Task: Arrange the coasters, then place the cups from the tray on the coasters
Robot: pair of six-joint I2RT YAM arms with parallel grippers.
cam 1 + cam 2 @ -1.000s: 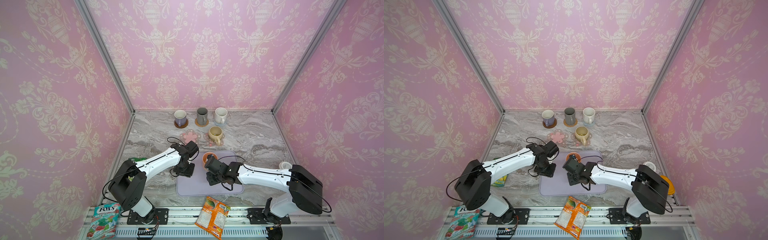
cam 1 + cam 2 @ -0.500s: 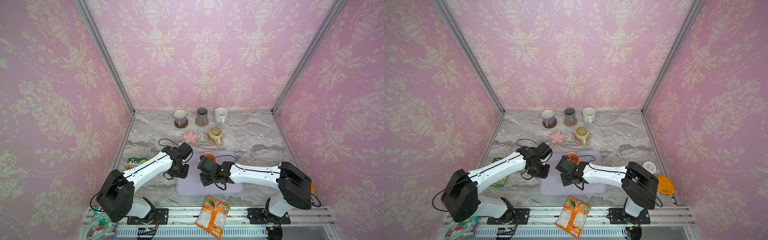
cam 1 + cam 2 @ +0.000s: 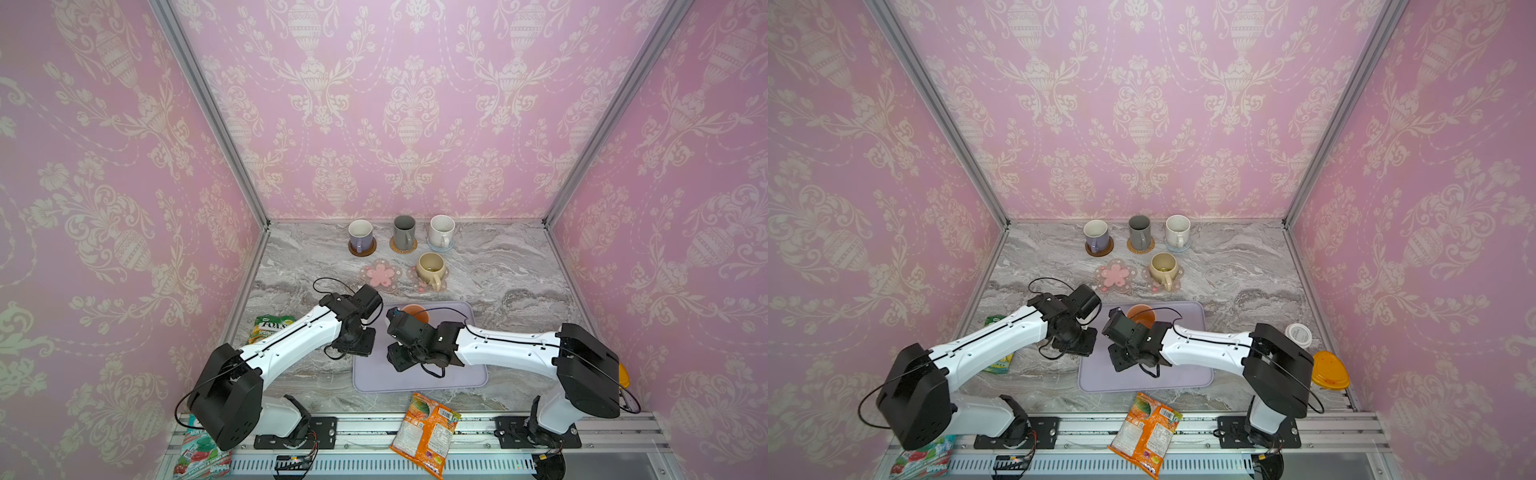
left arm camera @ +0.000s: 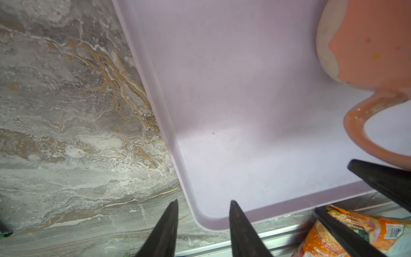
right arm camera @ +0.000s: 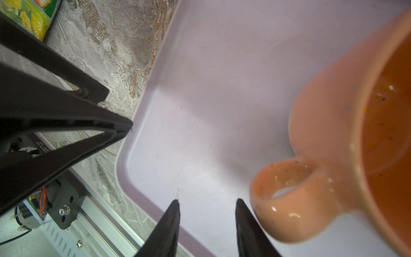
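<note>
The peach-orange cup [image 3: 415, 312] [image 5: 333, 142] stands upright at the far end of the lavender tray [image 3: 457, 378] [image 4: 244, 89]. My right gripper [image 3: 401, 359] [image 5: 207, 200] hangs open and empty over the tray, one finger just beside the cup's handle [image 5: 289, 200]. My left gripper [image 3: 356, 343] [image 4: 203, 201] is open and empty over the tray's left near corner. At the back, in both top views, the lavender [image 3: 360, 236], dark grey [image 3: 404, 232], white [image 3: 441, 230] and beige [image 3: 432, 268] cups each sit on a coaster. One pink-flower coaster [image 3: 380, 274] [image 3: 1115, 276] lies bare.
An orange snack bag [image 3: 426, 436] lies at the front edge below the tray. A green packet [image 3: 270, 328] sits left of the left arm. A white-lidded paper cup [image 3: 1298, 334] and an orange-lidded container [image 3: 1329, 370] stand at the right edge.
The right gripper has moved left across the tray, towards the left gripper. The left arm has drawn back a little to the left and front. The peach-orange cup has shifted a little to the left; the other cups have not moved.
</note>
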